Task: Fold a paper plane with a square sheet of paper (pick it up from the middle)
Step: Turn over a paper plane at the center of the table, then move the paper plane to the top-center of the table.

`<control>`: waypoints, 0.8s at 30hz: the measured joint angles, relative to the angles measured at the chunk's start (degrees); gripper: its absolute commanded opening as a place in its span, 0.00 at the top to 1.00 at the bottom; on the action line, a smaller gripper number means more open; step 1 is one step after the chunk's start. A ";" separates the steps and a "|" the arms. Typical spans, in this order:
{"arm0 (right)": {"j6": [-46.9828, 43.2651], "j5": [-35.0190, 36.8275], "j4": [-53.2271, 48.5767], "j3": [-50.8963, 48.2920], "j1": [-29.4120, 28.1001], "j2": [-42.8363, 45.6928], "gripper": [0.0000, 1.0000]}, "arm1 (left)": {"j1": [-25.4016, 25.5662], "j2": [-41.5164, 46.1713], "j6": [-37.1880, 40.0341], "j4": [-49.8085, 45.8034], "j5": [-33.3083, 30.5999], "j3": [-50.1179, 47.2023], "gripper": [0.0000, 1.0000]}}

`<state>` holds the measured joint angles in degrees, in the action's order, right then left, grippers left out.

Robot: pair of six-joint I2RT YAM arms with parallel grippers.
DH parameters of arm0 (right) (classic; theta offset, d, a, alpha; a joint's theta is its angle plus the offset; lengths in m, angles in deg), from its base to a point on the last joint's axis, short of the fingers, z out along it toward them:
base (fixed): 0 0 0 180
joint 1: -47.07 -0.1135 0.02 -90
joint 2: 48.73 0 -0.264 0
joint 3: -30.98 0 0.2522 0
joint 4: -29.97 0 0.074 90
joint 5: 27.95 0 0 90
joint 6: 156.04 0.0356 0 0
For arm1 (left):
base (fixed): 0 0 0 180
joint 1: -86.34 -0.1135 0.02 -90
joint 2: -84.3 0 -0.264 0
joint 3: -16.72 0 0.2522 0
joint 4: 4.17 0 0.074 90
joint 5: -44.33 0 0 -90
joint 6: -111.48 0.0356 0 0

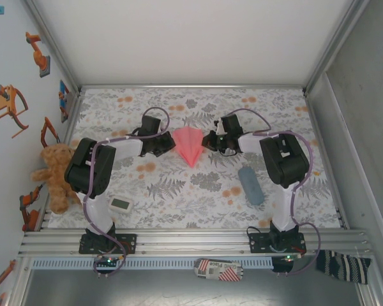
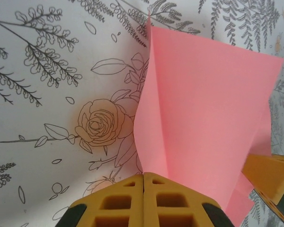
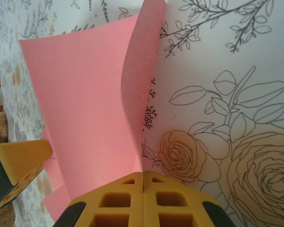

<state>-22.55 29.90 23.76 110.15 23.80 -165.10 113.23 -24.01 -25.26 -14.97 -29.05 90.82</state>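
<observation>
Left tool [image 2: 144,182] pressed together, pinching one edge of the paper plane [image 1: 189,145]. Right tool [image 3: 143,179] likewise pinching the opposite edge. Plane lies between the tools.

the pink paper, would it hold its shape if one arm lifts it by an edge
Probably floppy: the pink paper bows in a curve above the left fingers pinching its raised flap. It looks thin, so it is likely very light, and a push may slide or crumple it.
</observation>
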 measured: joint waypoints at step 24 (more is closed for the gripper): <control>-4.52 0.92 -8.81 -0.09 -5.27 5.99 0.58 | 0.00 -0.39 -0.39 1.84 2.60 -0.07 1.00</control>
<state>-27.08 30.82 14.95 110.06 18.53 -159.12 113.23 -24.40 -25.66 -13.13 -26.45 90.75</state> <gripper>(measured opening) 0.415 0.063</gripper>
